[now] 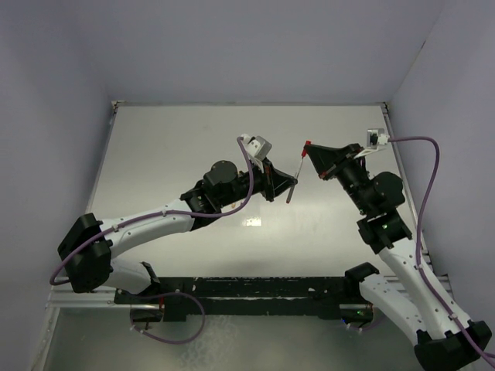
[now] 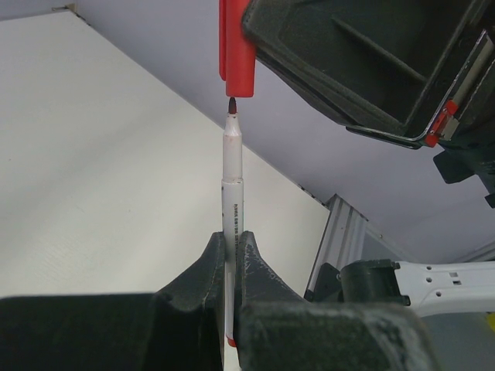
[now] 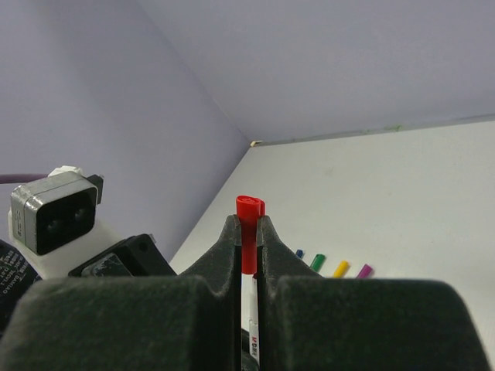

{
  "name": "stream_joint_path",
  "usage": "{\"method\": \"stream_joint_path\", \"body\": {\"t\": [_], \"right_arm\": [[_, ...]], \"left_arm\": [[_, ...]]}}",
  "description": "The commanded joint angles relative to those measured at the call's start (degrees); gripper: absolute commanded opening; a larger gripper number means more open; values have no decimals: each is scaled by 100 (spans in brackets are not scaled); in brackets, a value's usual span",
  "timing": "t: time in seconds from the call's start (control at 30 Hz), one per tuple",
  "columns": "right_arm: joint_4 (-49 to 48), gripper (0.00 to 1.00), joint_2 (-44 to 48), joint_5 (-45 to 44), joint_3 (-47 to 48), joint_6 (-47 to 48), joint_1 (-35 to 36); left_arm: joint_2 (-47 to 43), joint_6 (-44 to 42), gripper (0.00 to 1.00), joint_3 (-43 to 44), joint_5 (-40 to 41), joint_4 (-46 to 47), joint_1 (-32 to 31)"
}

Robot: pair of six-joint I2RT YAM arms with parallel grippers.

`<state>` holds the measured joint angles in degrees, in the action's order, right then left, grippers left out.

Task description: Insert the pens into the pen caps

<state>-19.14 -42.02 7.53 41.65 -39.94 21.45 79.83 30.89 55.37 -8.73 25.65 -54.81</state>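
- Beneath the red cap spreads the pale table, the biggest thing in view, with lilac walls on three sides of it.
- Left of the cap in the overhead view, the left arm reaches in from its base at the near edge of the table, a purple cable looped along it.
- Right of the cap, the right arm comes up from the near right corner and bends in toward the cap.
- Just below and left of the cap, the left gripper is clenched on the lower part of a pen, its fingers pressed to either side of the barrel.
- Around the cap itself, the right gripper is clamped tight, with the cap's closed end poking out past the fingertips.
- Under the cap, the pen is thin and grey-white, with small print along its barrel. It is held clear of the table, in line with the cap, and its dark red tip points at the open mouth.
- The tip sits right at the cap's mouth and has not gone in. Whether the two touch cannot be told.
- Beyond the cap in the right wrist view, four small coloured bits lie in a row on the table: blue, green, yellow, purple. Whether they are loose caps or capped pens cannot be told.
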Motion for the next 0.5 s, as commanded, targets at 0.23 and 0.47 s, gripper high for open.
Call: {"method": "stream_joint_path", "body": {"t": [0.23, 0.47], "right_arm": [[-107, 0, 88, 161, -69, 55, -1], [-66, 0, 63, 240, -68, 83, -3]], "left_arm": [[-70, -5, 0, -14, 12, 275, 24], [-102, 0, 0, -34, 64, 285, 27]]}}
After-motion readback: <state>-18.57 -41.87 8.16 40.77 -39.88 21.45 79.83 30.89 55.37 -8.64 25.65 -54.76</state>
